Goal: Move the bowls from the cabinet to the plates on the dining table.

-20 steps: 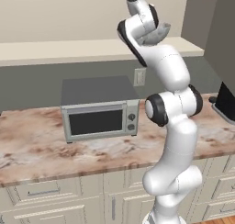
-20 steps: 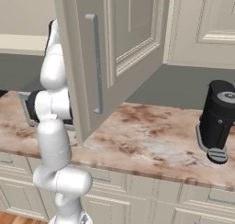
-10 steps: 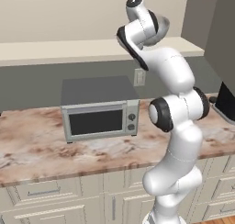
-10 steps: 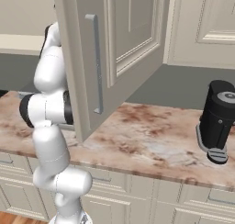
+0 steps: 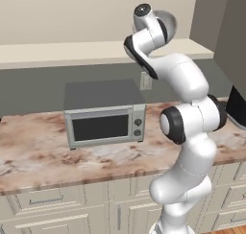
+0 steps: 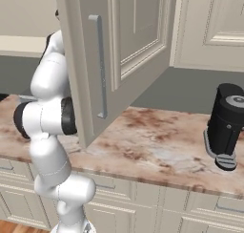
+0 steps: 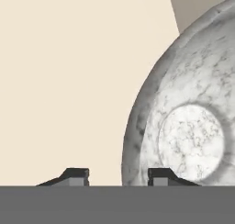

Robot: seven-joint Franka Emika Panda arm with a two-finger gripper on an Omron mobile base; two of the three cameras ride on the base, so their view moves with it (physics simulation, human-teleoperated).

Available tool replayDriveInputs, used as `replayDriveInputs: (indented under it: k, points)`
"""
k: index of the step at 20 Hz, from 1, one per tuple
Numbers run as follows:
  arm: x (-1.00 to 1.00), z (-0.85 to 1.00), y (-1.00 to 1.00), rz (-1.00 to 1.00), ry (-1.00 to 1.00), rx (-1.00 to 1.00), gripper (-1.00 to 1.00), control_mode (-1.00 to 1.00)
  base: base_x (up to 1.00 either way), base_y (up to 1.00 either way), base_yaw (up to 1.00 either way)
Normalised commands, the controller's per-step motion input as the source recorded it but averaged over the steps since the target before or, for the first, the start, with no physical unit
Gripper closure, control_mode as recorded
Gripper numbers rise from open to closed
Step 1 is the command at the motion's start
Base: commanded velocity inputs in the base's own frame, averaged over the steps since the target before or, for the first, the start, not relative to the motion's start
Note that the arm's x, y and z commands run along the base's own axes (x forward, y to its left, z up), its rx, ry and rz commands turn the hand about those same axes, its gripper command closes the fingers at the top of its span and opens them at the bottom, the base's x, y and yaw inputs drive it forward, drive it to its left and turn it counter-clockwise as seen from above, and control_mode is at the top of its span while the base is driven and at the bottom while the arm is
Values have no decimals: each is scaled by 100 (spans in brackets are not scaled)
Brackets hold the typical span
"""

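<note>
Slippage threatens: gripper, jaws partly open, straddles the rim of the mottled grey-white stone-look bowl at four o'clock in the hand view; grip unconfirmed, inside the cream wall cabinet.

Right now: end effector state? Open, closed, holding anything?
End effector: its tips straddle the rim of a bowl, with a gap showing beside one tip. Whether it is clamped on the bowl cannot be told.

A grey microwave sits on the marbled tabletop, back against the wall, with an outlet just beside it. Further along stands a black coffee machine. Cream drawers run below.
</note>
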Motion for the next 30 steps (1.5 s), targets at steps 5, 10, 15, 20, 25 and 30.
replayDriveInputs:
  k: [5,10,15,20,25,30]
  points:
    - [0,1,0,5,0,-3,100,-100,0,0,0]
    - [-47,40,0,3,-1,-8,100,-100,0,0,0]
    - [-94,61,4,0,-4,-6,100,-100,0,0,0]
    - [-87,19,6,4,-4,-6,100,-100,0,0,0]
    - [-69,-17,2,12,-5,-6,100,-100,0,0,0]
    - [-78,-55,19,14,-5,0,100,-100,0,0,0]
